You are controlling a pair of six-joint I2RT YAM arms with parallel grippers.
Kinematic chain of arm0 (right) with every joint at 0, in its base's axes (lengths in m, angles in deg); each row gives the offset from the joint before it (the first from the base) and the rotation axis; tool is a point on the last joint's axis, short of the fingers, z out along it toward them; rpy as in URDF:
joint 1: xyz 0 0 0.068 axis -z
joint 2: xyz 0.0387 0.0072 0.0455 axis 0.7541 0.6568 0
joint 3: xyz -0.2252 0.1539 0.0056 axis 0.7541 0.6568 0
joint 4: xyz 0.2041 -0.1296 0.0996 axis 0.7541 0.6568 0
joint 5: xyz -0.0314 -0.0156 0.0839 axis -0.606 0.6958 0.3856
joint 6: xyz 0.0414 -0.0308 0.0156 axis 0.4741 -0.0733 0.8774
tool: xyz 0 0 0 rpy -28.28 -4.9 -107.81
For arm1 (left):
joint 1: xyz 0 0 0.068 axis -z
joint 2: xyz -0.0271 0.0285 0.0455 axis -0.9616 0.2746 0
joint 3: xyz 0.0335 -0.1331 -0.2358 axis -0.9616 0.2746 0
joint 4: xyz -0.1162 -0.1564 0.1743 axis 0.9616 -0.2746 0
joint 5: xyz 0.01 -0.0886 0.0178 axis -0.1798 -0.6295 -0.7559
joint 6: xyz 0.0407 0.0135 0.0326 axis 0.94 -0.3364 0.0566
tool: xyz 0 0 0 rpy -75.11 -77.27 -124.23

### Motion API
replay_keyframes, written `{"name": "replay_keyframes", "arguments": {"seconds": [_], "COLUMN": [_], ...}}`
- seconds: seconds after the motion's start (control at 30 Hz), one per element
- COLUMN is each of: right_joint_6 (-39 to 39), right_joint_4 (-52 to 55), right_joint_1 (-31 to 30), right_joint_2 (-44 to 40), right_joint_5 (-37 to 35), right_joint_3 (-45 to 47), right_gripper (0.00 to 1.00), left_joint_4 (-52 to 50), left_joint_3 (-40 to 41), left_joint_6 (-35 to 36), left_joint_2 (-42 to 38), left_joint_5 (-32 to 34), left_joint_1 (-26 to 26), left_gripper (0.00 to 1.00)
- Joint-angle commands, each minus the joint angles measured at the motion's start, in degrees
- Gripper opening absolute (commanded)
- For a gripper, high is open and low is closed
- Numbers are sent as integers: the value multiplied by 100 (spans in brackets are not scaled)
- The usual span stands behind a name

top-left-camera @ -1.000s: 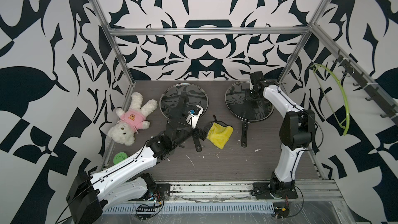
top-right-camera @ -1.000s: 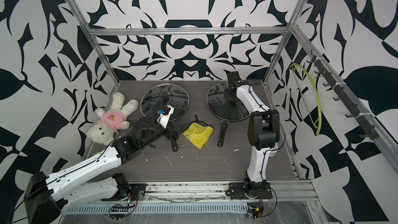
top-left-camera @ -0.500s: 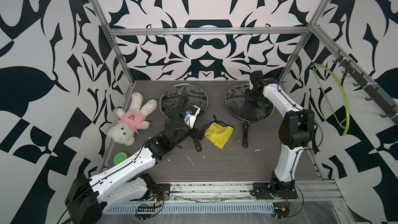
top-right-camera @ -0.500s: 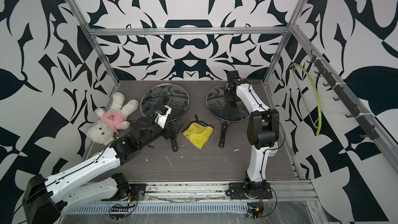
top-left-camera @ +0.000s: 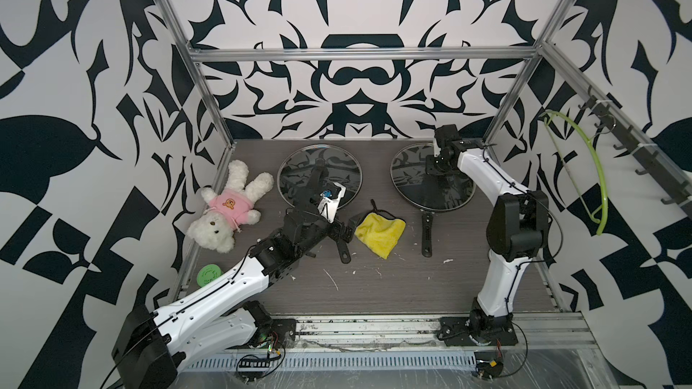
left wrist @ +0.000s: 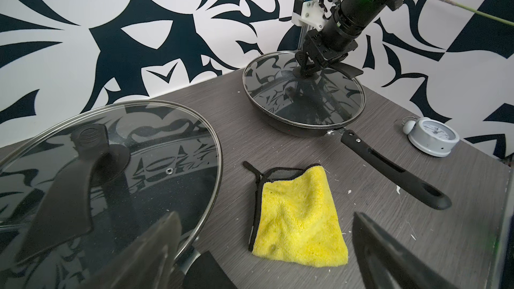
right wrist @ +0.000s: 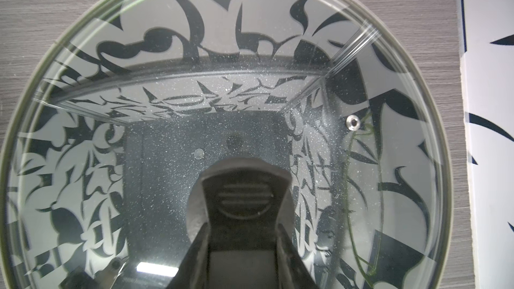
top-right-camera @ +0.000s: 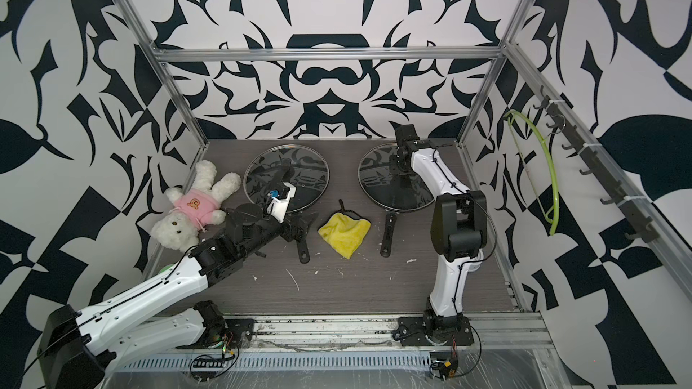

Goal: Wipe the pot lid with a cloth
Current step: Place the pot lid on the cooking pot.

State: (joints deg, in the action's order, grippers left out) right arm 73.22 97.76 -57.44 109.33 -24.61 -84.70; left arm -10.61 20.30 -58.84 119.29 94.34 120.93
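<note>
Left fingers (left wrist: 383,248) are spread wide with nothing in them. In both top views they sit just at 9 o'clock of the cloth (top-left-camera: 380,232), and in the left wrist view the cloth lies between the two tips. The cloth is rumpled on the counter (top-left-camera: 374,286) between the two pans, black loop at its 11 o'clock corner. Right fingers (right wrist: 192,259) are clamped on the knob (right wrist: 242,198) of the pot lid (top-left-camera: 408,181), which sits on its pan at 1 o'clock of the cloth.

The step looks like picking up the cloth. Slide toward 3 o'clock until the tips straddle the thick middle, not the thin edge or the loop. Drop until the tips touch the counter, then close, so you pinch a good bunch of fabric. Watch the pan handle (top-left-camera: 342,252) right under your wrist at 7 o'clock of the cloth and don't drag it. Lift straight up before swinging toward the pot lid. Don't loosen the right grip, or the pot lid may skate when you wipe.
</note>
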Motion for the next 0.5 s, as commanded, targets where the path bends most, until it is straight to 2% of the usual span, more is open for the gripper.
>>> {"name": "replay_keyframes", "arguments": {"seconds": [0.0,0.13,0.2,0.47], "right_joint_6": [218,215,152,103], "right_joint_4": [-229,59,97,15], "right_joint_1": [18,16,16,36], "right_joint_2": [-298,-423,-441,-594], "right_joint_5": [335,236,184,114], "right_joint_3": [104,-7,-63,-156], "right_gripper": [0,1,7,55], "left_joint_4": [-56,-213,-236,-620], "left_joint_3": [120,108,147,97], "left_joint_6": [-58,-76,-90,-194], "left_joint_2": [-167,-262,-330,-587], "left_joint_5": [103,235,298,626], "left_joint_1": [-42,-94,-135,-279], "left_gripper": [99,99,99,99]}}
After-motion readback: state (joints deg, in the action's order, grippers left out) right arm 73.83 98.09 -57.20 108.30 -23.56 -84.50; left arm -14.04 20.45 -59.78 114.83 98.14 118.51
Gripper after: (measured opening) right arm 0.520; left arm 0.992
